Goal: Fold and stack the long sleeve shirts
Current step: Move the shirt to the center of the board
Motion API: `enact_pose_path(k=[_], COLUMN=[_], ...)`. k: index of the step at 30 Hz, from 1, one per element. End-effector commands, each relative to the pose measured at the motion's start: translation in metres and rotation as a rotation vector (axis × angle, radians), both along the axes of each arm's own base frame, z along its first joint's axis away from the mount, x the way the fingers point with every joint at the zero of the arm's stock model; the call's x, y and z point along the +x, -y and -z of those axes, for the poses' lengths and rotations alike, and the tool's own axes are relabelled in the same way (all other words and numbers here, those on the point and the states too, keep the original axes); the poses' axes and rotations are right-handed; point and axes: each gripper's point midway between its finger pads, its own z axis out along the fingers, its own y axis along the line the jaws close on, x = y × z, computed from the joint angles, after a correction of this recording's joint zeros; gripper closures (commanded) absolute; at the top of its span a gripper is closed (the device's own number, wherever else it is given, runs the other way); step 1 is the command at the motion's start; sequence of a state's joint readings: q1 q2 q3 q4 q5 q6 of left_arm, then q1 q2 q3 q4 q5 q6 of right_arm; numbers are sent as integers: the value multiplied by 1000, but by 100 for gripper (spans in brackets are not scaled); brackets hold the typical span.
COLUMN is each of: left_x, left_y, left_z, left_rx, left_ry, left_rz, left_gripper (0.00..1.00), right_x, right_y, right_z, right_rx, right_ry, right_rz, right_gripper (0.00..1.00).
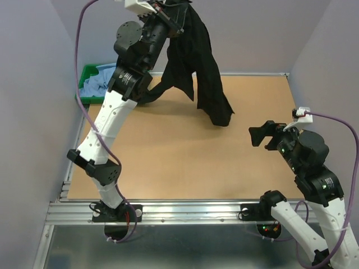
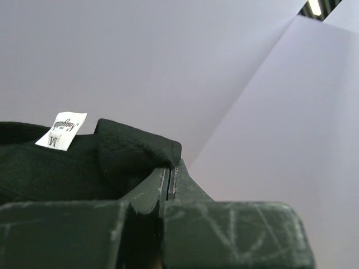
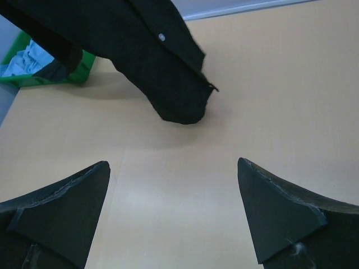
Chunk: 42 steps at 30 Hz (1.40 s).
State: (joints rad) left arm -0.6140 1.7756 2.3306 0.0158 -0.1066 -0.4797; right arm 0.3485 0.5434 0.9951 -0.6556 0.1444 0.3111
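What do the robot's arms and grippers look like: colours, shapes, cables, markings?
The left arm and right arm have white links and black joints, each trailing a purple cable. The left gripper and right gripper are black, with wedge-shaped, scuffed fingers.

I count one black shirt (image 1: 193, 61), one green tray (image 1: 85, 72) and one table (image 1: 185, 162). The blue shirts (image 1: 101, 83) are too bunched to count. I have two grippers: left gripper (image 2: 169, 179), right gripper (image 3: 174, 168).
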Motion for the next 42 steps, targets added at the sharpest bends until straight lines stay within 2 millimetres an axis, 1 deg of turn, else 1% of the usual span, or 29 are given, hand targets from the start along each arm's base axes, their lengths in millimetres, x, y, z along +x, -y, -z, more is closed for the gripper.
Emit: enact_pose_path(k=[1, 2, 3, 4, 5, 6, 7, 8, 9, 10, 11, 12, 13, 14, 15, 16, 17, 18, 19, 23, 24, 27, 28, 32, 36, 37, 39, 40, 42], left_x=[-81, -100, -103, -87, -88, -107, -89, -107, -118, -115, -120, -115, -118, -136, -138, -145, -155, -161, -169, -180, -179, -177, -173, -163, -149, -141, -132, -127, -119], left_y=[-61, -74, -76, -66, -66, -79, -67, -79, -41, -51, -78, -86, -99, -111, -128, -147, -166, -175, -185, -203, -204, -203, -201, -195, -192, -197, -199, -193, -196], left_z=[-83, -89, -82, -45, -11, -26, 31, 40, 109, 137, 150, 223, 253, 269, 292, 345, 351, 364, 387, 395, 400, 411, 419, 442, 463, 465, 473, 471, 476], left_rx=[-140, -150, -141, -86, -44, -69, 5, 8, 184, 201, 128, 187, 185, 200, 93, 136, 67, 59, 87, 70, 92, 145, 186, 297, 380, 364, 377, 358, 359], left_ry=[215, 229, 216, 139, 80, 114, 10, 5, -60, -128, -197, -369, -454, -476, -582, -706, -728, -761, -811, -821, -832, -856, -865, -882, -906, -900, -914, -903, -915], left_rz=[-15, -15, -15, -14, -14, -14, -14, -14, 183, 132, 36, -13, -64, -66, -146, -237, -300, -332, -366, -429, -442, -451, -456, -448, -411, -425, -407, -363, -356], left_gripper=[100, 100, 100, 100, 100, 100, 100, 100, 100, 100, 100, 92, 92, 92, 65, 44, 35, 28, 19, 12, 12, 11, 10, 10, 9, 10, 9, 9, 9], right_x=[4, 7, 9, 11, 14, 15, 18, 20, 24, 26, 27, 29, 33, 36, 38, 39, 43, 46, 47, 55, 60, 67, 71, 80, 86, 88, 94, 99, 110], right_y=[1, -1, -2, -3, -6, -6, -10, -13, -17, -19, -25, -27, -33, -36, -36, -43, -48, -52, -55, -74, -77, -77, -77, -84, -90, -90, -85, -84, -73], right_z=[-34, -31, -29, -26, -21, -20, -15, -9, -2, 2, 10, 16, 25, 31, 37, 48, 60, 67, 77, 111, 126, 149, 163, 189, 207, 209, 219, 218, 220], right_rx=[-2, -14, -20, -28, -37, -39, -47, -67, -80, -89, -100, -109, -115, -124, -132, -132, -136, -138, -139, -114, -110, -114, -117, -113, -135, -144, -177, -184, -232], right_ry=[92, 80, 74, 63, 47, 45, 25, 11, -11, -26, -46, -62, -93, -111, -129, -161, -197, -218, -246, -364, -415, -493, -536, -609, -650, -652, -670, -664, -656], right_rz=[3, -2, -9, -13, -23, -24, -43, -60, -77, -89, -119, -135, -161, -171, -173, -207, -229, -243, -257, -329, -325, -292, -274, -272, -249, -239, -199, -186, -122], right_gripper=[0, 0, 0, 0, 0, 0, 0, 0, 0, 0, 0, 0, 0, 0, 0, 0, 0, 0, 0, 0, 0, 0, 1, 7, 8, 8, 8, 9, 9])
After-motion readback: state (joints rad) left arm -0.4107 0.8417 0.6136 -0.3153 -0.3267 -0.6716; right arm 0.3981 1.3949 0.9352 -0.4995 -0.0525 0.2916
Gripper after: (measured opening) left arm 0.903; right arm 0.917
